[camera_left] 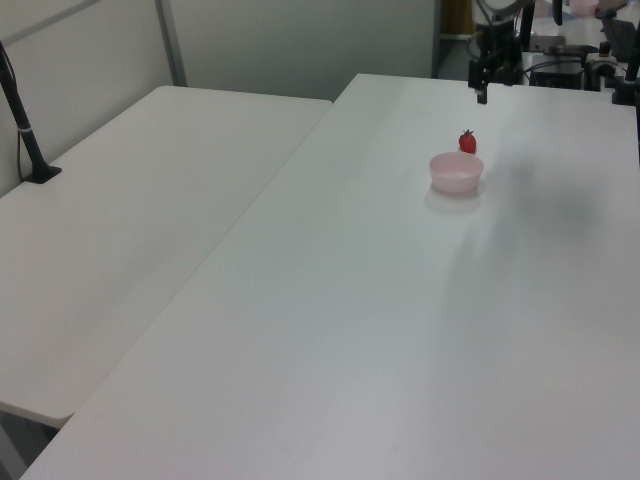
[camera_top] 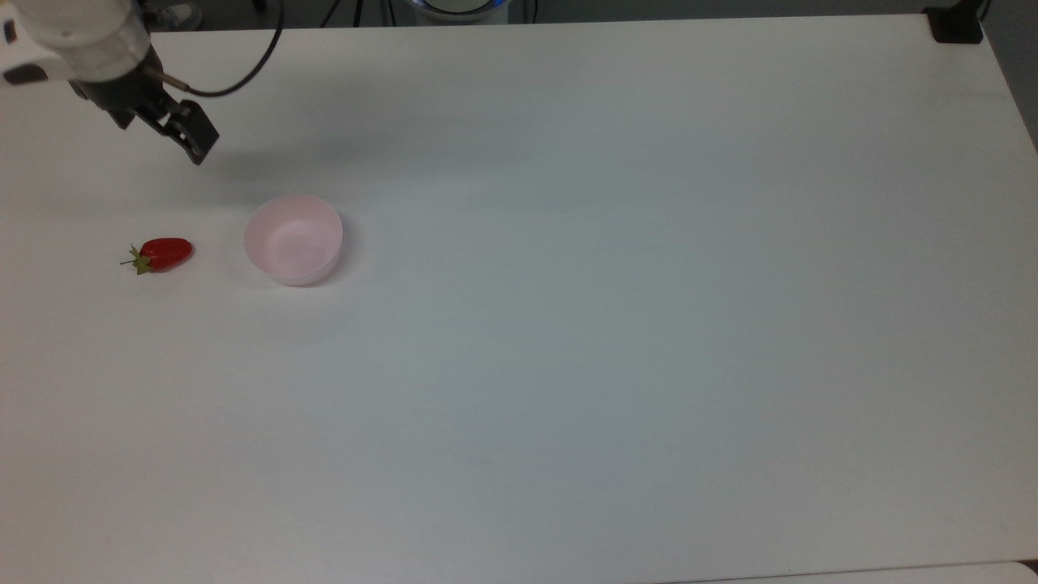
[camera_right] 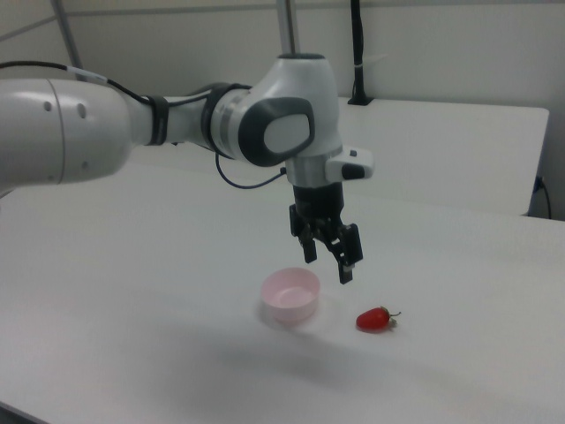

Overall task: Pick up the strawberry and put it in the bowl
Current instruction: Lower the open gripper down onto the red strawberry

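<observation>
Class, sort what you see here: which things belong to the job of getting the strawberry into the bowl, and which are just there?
Belongs to the job:
- strawberry, lying on the table
- bowl, empty, beside it
- gripper, open, above them

Just there:
- table
- second table
- black post on the second table

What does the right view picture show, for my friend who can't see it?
A white robot arm holds its black two-finger gripper open in the air above a white table. Below it stands a small round pale pink plastic bowl, empty. A small glossy red toy strawberry with a green cap lies on the table at the right view's right of the bowl, apart from it.
</observation>
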You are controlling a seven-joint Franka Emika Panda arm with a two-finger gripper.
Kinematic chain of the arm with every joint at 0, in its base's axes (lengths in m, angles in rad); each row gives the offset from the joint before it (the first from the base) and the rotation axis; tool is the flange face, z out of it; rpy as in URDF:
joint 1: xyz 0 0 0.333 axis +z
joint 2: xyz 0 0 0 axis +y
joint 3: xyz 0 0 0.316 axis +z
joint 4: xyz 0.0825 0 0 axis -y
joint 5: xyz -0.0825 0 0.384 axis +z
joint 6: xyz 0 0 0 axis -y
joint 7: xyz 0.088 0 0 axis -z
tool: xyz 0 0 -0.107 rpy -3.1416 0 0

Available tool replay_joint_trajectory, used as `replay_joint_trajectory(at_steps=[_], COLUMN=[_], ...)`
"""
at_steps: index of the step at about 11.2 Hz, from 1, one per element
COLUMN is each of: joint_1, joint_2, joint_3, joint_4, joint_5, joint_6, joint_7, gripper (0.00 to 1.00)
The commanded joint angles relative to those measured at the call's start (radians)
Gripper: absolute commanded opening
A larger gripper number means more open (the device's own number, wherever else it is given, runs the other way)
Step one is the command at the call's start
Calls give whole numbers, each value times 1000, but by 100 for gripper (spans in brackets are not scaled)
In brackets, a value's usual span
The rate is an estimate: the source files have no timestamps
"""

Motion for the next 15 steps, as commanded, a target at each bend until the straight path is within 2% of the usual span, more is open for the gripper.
replay_joint_trajectory(at_steps=[1, 4, 9, 11, 13, 15], joint_1=[-2, -27, -54, -57, -57, -56], joint_2=[51, 110, 192, 225, 248, 260], joint_3=[1, 1, 1, 1, 1, 1], joint_4=[-14, -10, -7, -7, -7, -7], joint_5=[7, 26, 47, 49, 50, 47], joint_6=[67, 138, 323, 376, 417, 425], joint_7=[-3, 52, 417, 459, 492, 493], gripper=[100, 94, 92, 81, 64, 56])
